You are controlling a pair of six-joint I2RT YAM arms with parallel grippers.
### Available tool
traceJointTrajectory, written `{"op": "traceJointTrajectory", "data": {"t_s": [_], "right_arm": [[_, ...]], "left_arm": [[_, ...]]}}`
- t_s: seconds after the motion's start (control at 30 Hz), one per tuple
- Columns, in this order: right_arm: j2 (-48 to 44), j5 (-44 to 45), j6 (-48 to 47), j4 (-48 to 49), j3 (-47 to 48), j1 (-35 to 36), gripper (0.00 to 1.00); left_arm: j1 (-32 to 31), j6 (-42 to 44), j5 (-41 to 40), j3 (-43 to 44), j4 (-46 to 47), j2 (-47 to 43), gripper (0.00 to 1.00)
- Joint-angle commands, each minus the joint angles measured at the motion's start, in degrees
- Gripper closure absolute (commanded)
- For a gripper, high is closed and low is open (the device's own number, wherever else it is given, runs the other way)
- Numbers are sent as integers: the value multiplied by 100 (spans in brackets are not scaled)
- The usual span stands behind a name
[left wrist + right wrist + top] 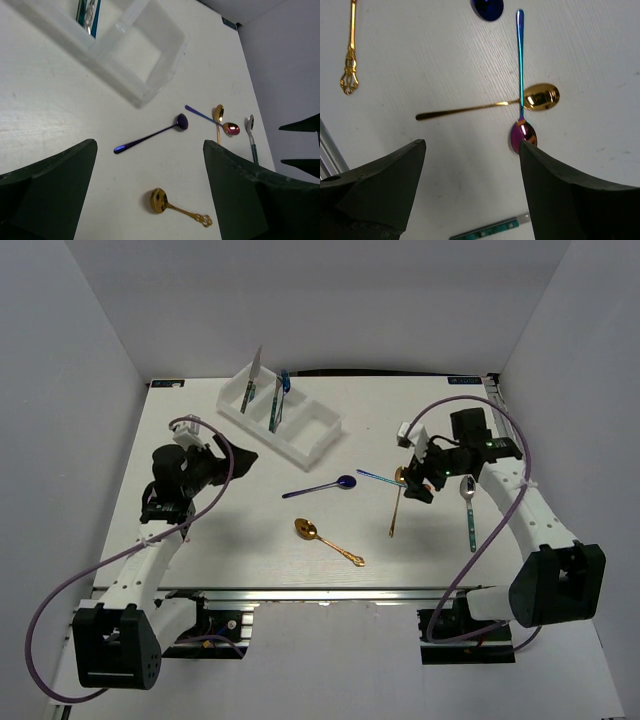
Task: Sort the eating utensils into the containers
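While the left gripper (150,145) and right gripper (472,144) stood spread and empty, the iridescent spoon (520,65) crossed the plain gold spoon (470,108).

Tray (312,430) far-left on table (250,540), perhaps three utensils (277,405) leaning inside, loose spoons (307,530) nearer, crossed pair (398,479) rightward

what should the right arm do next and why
Probably lower the open right gripper onto the handle of the iridescent spoon. It lies across the gold spoon just beneath the gripper, both outside the white tray, so lifting it first likely avoids dragging the gold one.
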Motion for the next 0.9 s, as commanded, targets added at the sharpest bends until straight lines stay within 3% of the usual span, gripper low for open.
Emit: {"op": "traceJointTrajectory", "data": {"t_s": [0.0,0.2,0.23,0.43,0.53,0.77,0.87], "right_arm": [[-75,-419,-1109,-584,102,-714,18],[284,-1122,-1420,-760,136,-1947,16],[355,-1245,-1298,-761,163,-1966,11],[672,-1974,-375,-524,313,-1966,11],[506,-2194,11,-156,15,-1931,11],[-267,-1861,1697,1793,-864,-1746,11],[-496,-2002,1361,1554,-1007,-1668,11]], "left_arm": [[-2,-419,396,-135,-94,57,2],[-2,-367,-66,-3,-577,120,2],[-2,-332,-146,-3,-604,102,2],[-2,-8,-918,163,-1034,128,2],[-2,283,-1690,199,-1210,146,2],[-2,872,-3079,313,-1676,523,2],[172,1100,-3345,339,-1843,716,2]]}}
